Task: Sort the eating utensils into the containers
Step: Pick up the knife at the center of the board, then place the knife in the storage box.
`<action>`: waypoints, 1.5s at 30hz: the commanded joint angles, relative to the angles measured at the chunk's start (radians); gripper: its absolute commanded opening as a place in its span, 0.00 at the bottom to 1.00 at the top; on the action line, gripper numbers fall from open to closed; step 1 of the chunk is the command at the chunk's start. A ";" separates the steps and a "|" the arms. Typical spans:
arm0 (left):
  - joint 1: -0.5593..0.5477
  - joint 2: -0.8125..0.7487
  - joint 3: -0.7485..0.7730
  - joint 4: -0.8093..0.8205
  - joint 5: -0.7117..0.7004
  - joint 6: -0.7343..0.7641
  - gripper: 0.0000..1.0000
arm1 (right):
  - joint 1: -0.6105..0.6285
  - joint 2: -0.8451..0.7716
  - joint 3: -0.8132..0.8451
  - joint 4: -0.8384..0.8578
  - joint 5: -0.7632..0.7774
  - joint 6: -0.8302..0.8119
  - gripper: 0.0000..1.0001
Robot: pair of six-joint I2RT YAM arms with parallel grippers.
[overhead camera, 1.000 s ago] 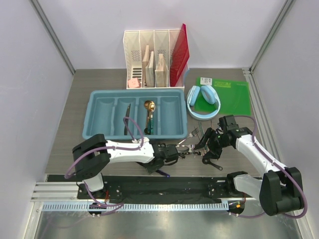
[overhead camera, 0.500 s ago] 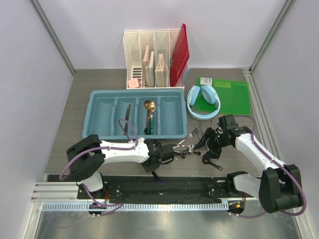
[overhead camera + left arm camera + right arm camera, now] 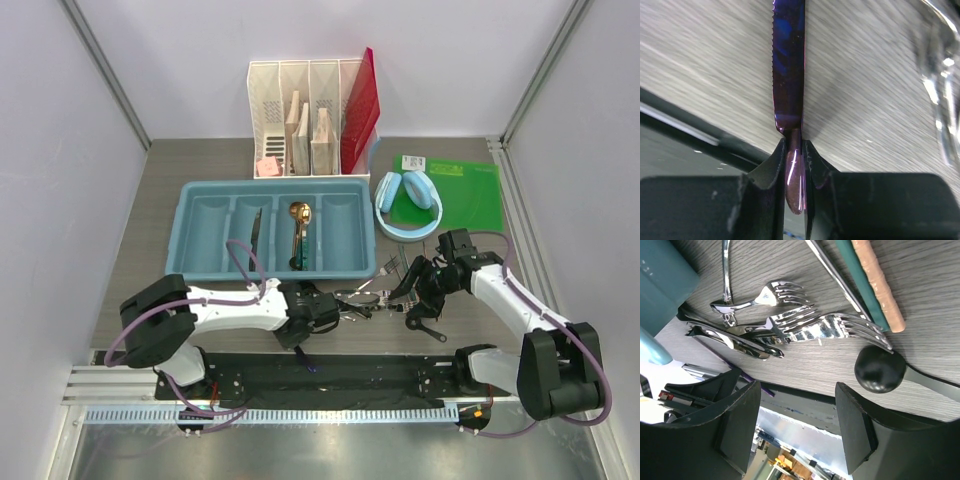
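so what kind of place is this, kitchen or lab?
Probably a lab test cell, not a kitchen: plain white panels in a metal frame, a mounting rail at the near edge of the table, and staged props: cutlery tray, file organizer, headphones.

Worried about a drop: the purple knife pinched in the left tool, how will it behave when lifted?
Probably stiff: the knife looks like glossy metal. It may slip or pivot, since the left tool pinches only its thin, rounded handle while the blade sticks out.
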 commanded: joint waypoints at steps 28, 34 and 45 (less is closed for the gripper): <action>-0.051 -0.253 0.173 -0.548 -0.266 -0.180 0.00 | -0.026 0.092 0.076 0.035 -0.041 -0.045 0.66; -0.007 -0.209 0.377 -0.695 -0.449 -0.046 0.00 | -0.028 0.092 0.091 0.039 -0.046 -0.036 0.66; 0.275 -0.170 0.566 -0.589 -0.575 0.437 0.00 | -0.031 0.120 0.143 0.042 -0.047 -0.020 0.66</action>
